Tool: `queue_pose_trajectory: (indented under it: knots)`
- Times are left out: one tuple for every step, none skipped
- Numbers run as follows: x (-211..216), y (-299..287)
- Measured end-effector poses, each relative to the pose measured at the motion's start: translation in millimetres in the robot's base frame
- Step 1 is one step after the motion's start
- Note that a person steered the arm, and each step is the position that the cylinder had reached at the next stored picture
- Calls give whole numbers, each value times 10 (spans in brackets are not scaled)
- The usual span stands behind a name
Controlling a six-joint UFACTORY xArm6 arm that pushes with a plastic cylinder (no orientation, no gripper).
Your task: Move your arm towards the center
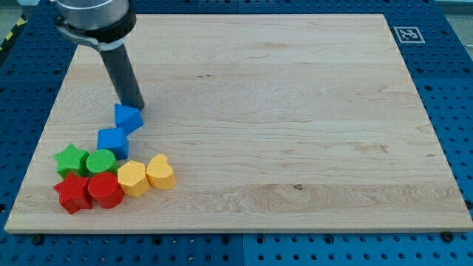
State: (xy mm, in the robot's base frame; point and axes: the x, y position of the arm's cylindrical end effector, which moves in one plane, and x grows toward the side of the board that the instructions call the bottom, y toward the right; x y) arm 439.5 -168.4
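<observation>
Tip (135, 108) of jawless rod just above blue triangular block (127, 117), seemingly touching it, holding nothing; blue cube (113, 141) below.

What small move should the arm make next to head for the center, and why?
Probably slide my tip toward the view's right and slightly down. It sits near the board's upper left, just above the blue triangular block, and all the blocks are clustered at the view's lower left. Heading right looks likely to avoid pushing any of them.

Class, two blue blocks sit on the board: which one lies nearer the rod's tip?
The upper blue block, right beside my tip; the other blue block sits below it.
</observation>
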Motion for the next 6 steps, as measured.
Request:
queue_pose_trajectory:
  knots:
    - [181,0]
    - [253,0]
    - [253,0]
    - [-247,178]
    - [-826,818]
    - [-876,1671]
